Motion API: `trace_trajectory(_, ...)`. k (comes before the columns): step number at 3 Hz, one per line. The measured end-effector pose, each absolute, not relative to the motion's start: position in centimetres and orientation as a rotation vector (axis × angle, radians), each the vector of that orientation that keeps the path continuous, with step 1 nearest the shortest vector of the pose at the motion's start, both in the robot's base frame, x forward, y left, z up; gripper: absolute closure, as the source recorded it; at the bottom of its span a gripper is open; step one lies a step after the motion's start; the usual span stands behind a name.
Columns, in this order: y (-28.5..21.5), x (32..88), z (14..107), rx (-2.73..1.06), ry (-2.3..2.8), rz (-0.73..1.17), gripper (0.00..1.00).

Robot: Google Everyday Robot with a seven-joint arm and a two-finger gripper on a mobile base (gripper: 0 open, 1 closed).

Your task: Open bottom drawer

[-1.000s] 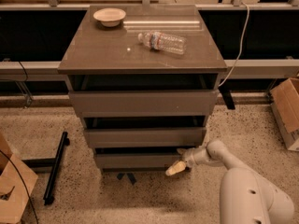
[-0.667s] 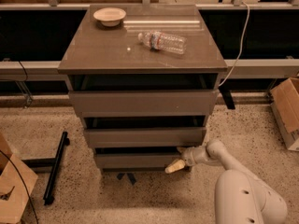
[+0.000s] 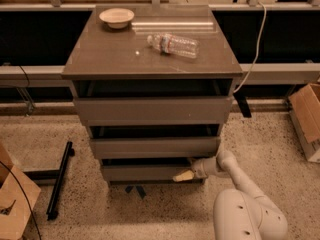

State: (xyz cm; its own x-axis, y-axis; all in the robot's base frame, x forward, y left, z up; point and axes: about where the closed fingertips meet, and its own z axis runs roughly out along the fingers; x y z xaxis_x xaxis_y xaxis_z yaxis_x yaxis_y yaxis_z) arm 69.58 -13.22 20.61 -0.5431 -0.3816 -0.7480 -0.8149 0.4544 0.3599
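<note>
Camera view: three-drawer cabinet (image 3: pixel 110 59) on speckled floor, with a bowl (image 3: pixel 116 17) and a plastic bottle (image 3: pixel 173 44) lying on its side on top. Bottom drawer (image 3: pixel 145 172) lowest of the three fronts, dark gap showing above it. Gripper (image 3: pixel 183 175) at that front's right end, touching it, fingers still apart but closing. White arm (image 3: pixel 237 176) reaching in from lower right.

Glossy bottom drawer (image 3: pixel 145 173), smooth end effector (image 3: pixel 181 176) at its front
</note>
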Motion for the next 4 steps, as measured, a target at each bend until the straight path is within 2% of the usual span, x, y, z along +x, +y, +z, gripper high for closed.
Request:
trace_trajectory(1,-13.2,69.6,21.2,-0.995,2.124,0.968,0.54)
trace_trajectory(3,-13.2,69.6,21.3,-0.995,2.125,0.969,0.99)
trace_trajectory(4,-13.0,68.0,20.7,-0.997,2.159,1.000,0.95)
